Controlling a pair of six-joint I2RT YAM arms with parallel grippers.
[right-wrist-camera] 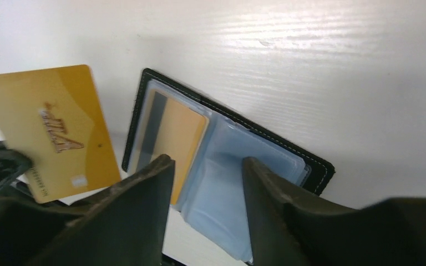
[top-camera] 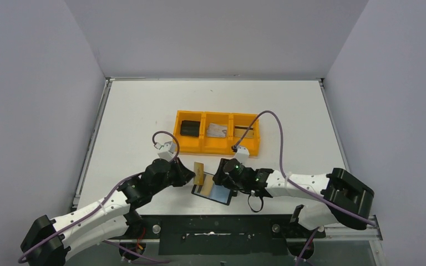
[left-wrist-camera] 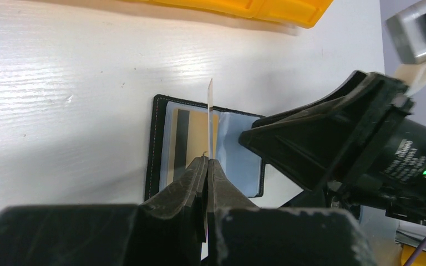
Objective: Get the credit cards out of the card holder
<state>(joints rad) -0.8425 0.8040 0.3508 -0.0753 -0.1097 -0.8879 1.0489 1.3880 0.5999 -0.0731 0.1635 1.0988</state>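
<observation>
The card holder (top-camera: 213,192) lies open and flat on the desk (top-camera: 144,111), near its front edge, between the two claws. One gold card (right-wrist-camera: 50,133) is out of it, clear of the pockets and just beside the holder's left edge. It is pinched by its left edge in the closed left claw (left-wrist-camera: 207,160) and stands on edge above the desk. A striped card (right-wrist-camera: 169,133), gold with a dark band, sits in the holder's left inner pocket.

The step in hand looks like the removal of the first card. Next it should go down away from the holder, perhaps into the orange tray (top-camera: 217,148) further back, and the pocketed card should then be drawn out.

The right claw (right-wrist-camera: 208,160) is over the holder with its jaws apart, gripping nothing. I cannot tell whether they press on it. Both arms reach low and inward from the near edge and meet at the holder.
</observation>
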